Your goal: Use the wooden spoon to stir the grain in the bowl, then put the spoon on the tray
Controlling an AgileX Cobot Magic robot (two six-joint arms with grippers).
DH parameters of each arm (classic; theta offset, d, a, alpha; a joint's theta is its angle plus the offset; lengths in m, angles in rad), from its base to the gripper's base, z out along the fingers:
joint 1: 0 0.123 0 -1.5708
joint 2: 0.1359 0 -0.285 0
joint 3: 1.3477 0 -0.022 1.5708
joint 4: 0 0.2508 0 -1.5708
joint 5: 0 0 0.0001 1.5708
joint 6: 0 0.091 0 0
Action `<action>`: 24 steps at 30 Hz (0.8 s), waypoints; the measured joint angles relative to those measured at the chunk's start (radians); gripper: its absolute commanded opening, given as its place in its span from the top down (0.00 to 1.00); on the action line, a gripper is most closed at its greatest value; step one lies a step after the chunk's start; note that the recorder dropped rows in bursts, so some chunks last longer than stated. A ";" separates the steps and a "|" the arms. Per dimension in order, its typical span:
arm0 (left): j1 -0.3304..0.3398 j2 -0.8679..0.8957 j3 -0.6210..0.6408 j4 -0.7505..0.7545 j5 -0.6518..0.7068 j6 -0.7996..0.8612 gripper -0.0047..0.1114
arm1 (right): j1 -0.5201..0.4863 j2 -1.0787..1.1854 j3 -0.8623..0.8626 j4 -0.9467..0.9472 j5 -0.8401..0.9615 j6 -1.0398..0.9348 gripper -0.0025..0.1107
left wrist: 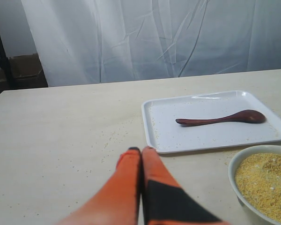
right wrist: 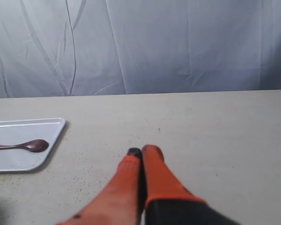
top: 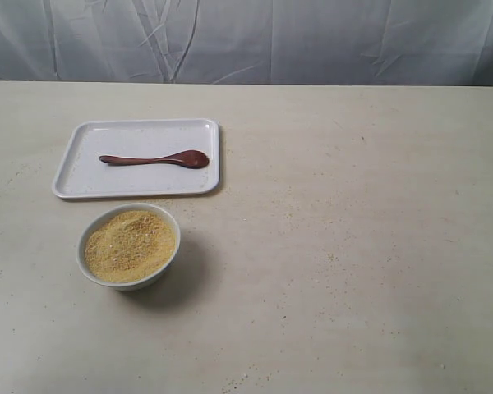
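Observation:
The dark reddish-brown wooden spoon [top: 158,159] lies flat on the white tray [top: 82,187], its oval bowl pointing right. Just in front of the tray stands the small white bowl [top: 168,217], heaped with yellow-tan grain [top: 130,245]. Neither arm shows in the exterior view. In the left wrist view my left gripper [left wrist: 141,150] is shut and empty, short of the tray [left wrist: 154,136], the spoon [left wrist: 220,118] and the bowl [left wrist: 232,174]. My right gripper [right wrist: 143,151] is shut and empty over bare table, well away from the tray [right wrist: 51,140] and spoon [right wrist: 23,146].
Loose grains are scattered over the beige table [top: 353,246], mostly around the tray and bowl. A wrinkled white curtain [top: 312,41] hangs behind the table's far edge. A cardboard box [left wrist: 23,68] sits beyond the table in the left wrist view.

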 measured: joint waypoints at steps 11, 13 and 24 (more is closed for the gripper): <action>0.000 0.000 0.000 0.000 0.000 0.000 0.96 | 0.000 -0.048 0.000 0.000 0.010 0.002 0.98; 0.000 0.000 0.000 0.000 0.000 0.000 0.96 | -0.006 -0.053 0.000 0.000 0.010 0.002 0.98; 0.000 0.000 0.000 0.000 0.000 0.000 0.96 | -0.198 -0.215 0.000 0.000 0.010 0.002 0.98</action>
